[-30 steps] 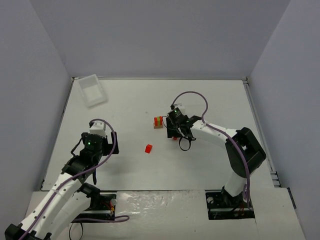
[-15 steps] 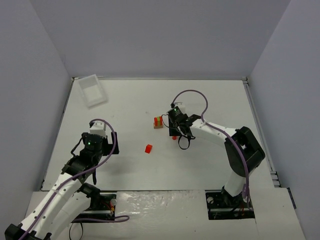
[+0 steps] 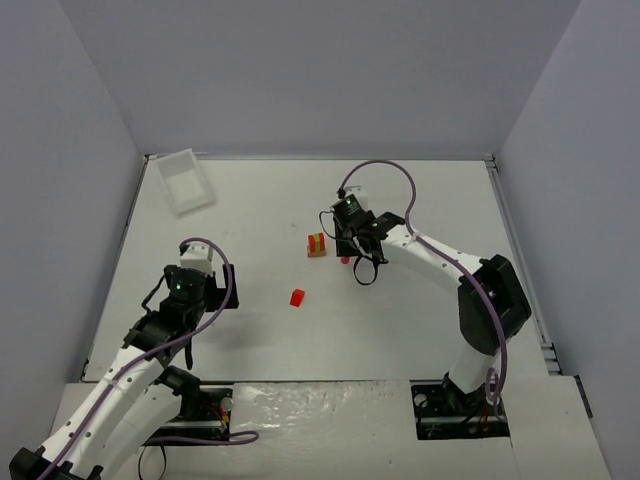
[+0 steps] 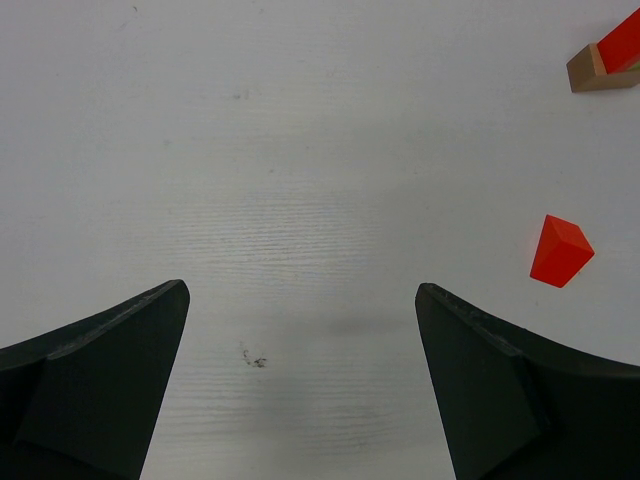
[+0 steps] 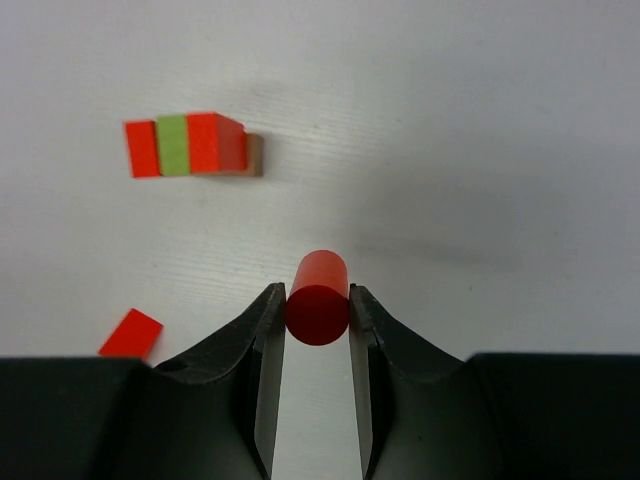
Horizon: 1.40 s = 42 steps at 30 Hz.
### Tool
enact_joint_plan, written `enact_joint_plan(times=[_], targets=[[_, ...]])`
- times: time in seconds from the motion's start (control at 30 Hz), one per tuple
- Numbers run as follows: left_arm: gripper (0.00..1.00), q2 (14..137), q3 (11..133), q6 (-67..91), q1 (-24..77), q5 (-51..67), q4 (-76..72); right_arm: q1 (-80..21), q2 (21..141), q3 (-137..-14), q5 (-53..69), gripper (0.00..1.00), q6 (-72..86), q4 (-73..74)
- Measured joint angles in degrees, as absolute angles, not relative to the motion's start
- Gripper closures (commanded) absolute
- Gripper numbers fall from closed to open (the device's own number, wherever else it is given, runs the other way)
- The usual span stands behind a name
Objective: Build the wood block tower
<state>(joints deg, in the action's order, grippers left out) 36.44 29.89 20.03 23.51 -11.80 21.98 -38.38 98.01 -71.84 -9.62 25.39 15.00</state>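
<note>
Wood block tower (image 3: 316, 244): small stack standing on the white table (image 3: 430, 190), roughly mid-surface; tan base underneath, red, lime-green and red pieces side by side on top of it, as seen in the right wrist view. Red cylinder (image 5: 318, 278): just right of tower and slightly nearer the arm bases, apart from tower, not touching it; long axis pointing away from the wrist camera, round end face toward the lens; contact with table under it not possible to tell. Right gripper (image 5: 316, 305): clenched on red cylinder, one finger pressed to each side of it, arm reaching in from the right of tower. Loose red block (image 3: 297, 297): on table on the near side of tower, a little to its left, well apart from tower and from red cylinder; sloped faces visible in left wrist view, so wedge-like, exact shape hard to tell. Left gripper (image 4: 300, 292): well to the left of tower and nearer the bases, jaws spread wide, released, nothing between them, bare table below. Clear plastic tray (image 3: 186, 180): far left of tower and beyond it, by the far left corner of table, tilted askew to the table edge.
</note>
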Motion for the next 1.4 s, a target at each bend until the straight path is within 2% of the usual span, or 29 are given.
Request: enact_joint_plan(times=[0.3, 0.5, 0.8, 1.4], targets=[[0.04, 37.43, 31.8, 19.71, 23.51, -11.36, 22.8, -38.72, 99.27, -94.36, -9.33, 1.0, 21.29, 25.03], [0.04, 37.98, 34.66, 17.25, 23.51, -10.19, 24.53, -38.72, 105.19, -103.83, -7.97, 1.0, 19.27, 30.6], [0.04, 40.94, 36.91, 12.63, 23.51, -9.47, 25.17, -39.41, 113.5, -109.4, -6.25, 1.0, 17.9, 36.9], [0.04, 42.04, 36.91, 11.14, 23.51, -9.47, 24.55, -41.33, 118.06, -112.84, -6.64, 1.0, 17.89, 37.97]])
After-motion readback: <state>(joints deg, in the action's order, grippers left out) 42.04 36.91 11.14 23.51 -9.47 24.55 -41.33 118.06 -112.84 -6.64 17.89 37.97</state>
